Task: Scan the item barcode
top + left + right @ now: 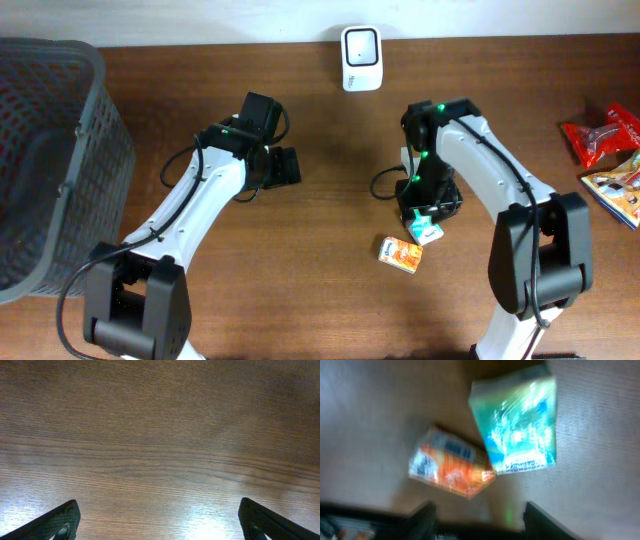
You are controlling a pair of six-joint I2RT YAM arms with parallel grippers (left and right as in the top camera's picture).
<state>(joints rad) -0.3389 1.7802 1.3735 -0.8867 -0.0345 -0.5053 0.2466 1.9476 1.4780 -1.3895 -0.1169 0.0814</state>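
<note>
Below the white rectangular scanner [361, 58], the right gripper [425, 213] is hovering over the small green shiny packet [517, 425], its grip impossible to tell; the left gripper [288, 167] is hanging released. Scanning is not yet done.

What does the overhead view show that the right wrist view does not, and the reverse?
Only overhead: the basket, the scanner, the left arm and the packets near the table's right edge. Only right wrist: dark print along one edge of the green pack, too blurred to read. Both: the green pack and the orange box, side by side on the table.
</note>
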